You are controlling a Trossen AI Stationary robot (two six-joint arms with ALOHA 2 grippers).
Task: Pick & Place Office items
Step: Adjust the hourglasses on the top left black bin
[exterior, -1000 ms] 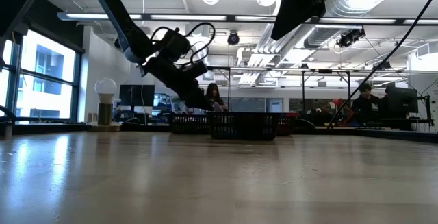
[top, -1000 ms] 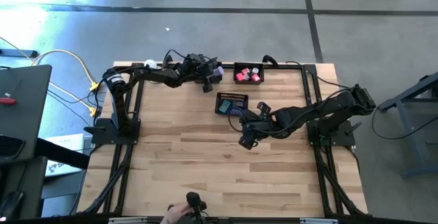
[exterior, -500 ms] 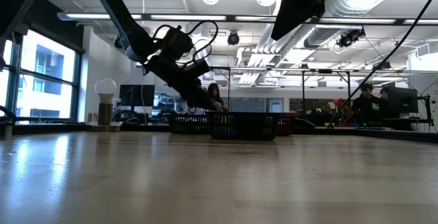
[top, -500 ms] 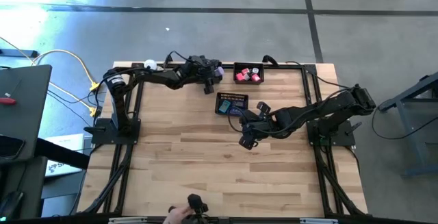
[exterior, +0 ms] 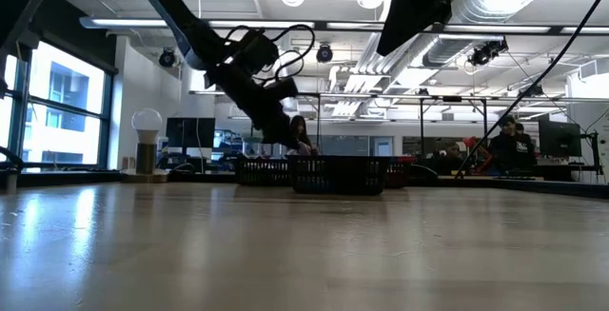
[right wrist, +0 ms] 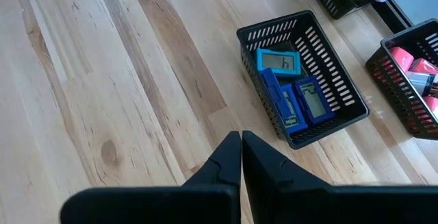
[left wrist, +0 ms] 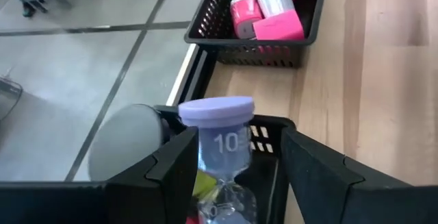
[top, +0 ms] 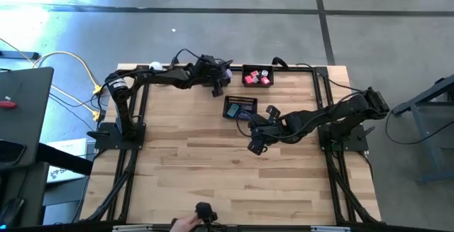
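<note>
A sand timer [left wrist: 217, 145] with a lavender cap marked "10" stands between the fingers of my left gripper [left wrist: 237, 135], at the table's far edge [top: 220, 76] over a black mesh tray [left wrist: 270, 125]. Its lower end is cut off from view. To the right, a second tray [top: 257, 67] holds pink cubes and rolls [left wrist: 277, 25]. A third tray [right wrist: 321, 131] holds blue blocks [right wrist: 301, 97]. My right gripper [top: 254, 147] hangs shut above bare table, just near of the blue-block tray, its tips together [right wrist: 241, 138]. My left gripper has the timer between its two fingers, coming slanting down from the table's left. One finger [left wrist: 179, 166] lies against the timer's side just under the cap [left wrist: 202, 157]. A gap shows at the other finger, and contact lower down is cut off. The timer stands roughly upright.
A white ball lamp [top: 154, 66] stands at the far left corner, close behind the left arm. A person's hand [top: 186, 221] shows at the near edge by a black camera mount. Broad bare wood lies across the table's middle and near half.
My left gripper has risen a little over the far tray and tipped slightly, the timer staying between its fingers. Its finger gap looks unchanged.
</note>
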